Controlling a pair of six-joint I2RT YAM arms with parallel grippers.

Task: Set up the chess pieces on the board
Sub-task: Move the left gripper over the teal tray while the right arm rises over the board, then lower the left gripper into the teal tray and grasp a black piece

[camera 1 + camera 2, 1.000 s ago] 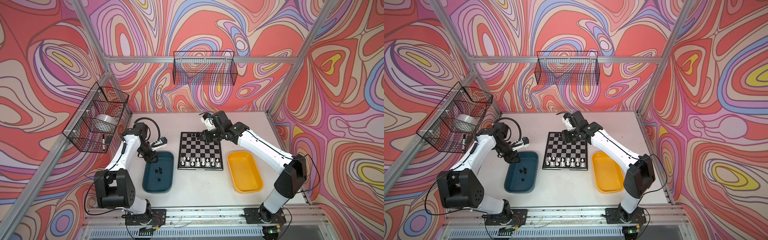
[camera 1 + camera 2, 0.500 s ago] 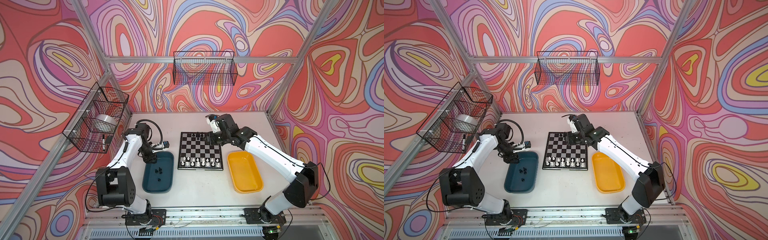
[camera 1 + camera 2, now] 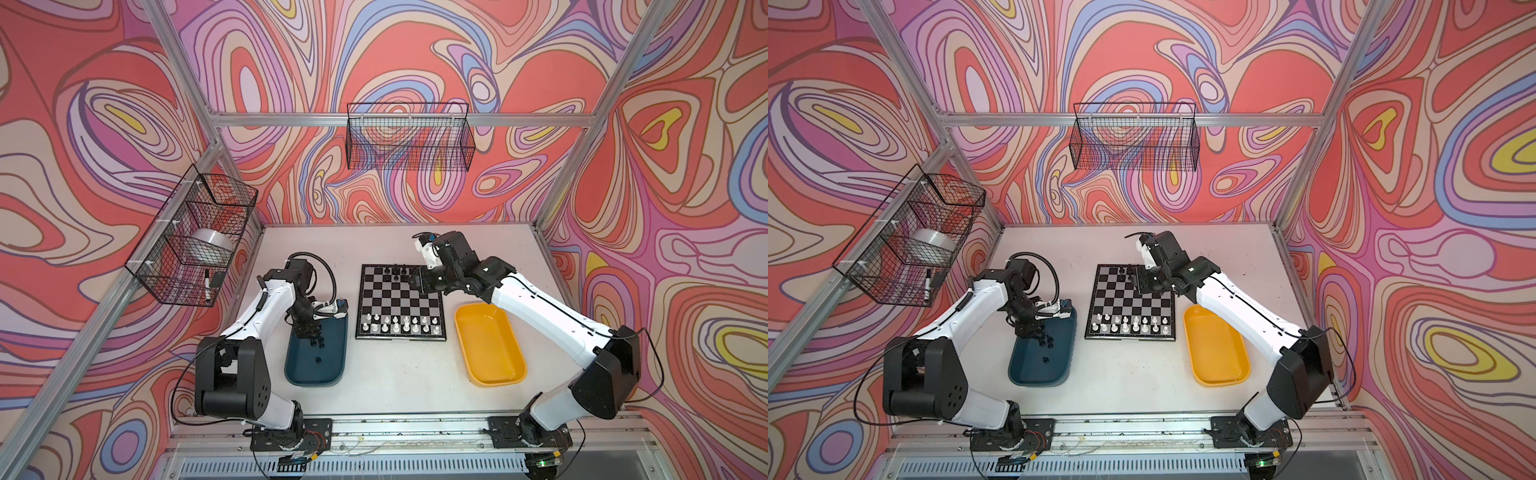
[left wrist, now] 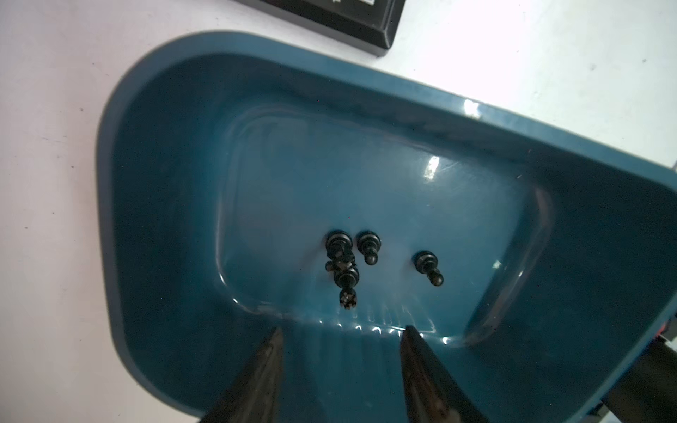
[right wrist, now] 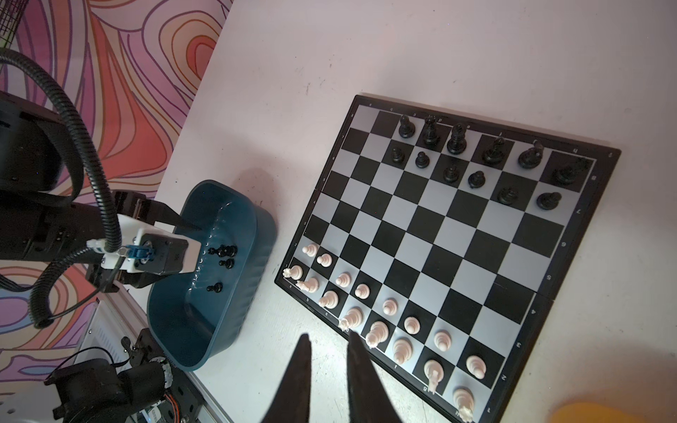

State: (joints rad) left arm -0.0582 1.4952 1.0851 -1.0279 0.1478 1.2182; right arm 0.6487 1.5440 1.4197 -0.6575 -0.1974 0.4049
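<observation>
Lining board (image 5: 443, 234) border — white digits 3–6, letters b, c, f, g.

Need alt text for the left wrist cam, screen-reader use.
The left gripper hangs open and empty over a teal tray, with a few small black chess pieces on the tray floor just ahead of it. The tray sits on a white table; a corner of the board shows past it.
</observation>
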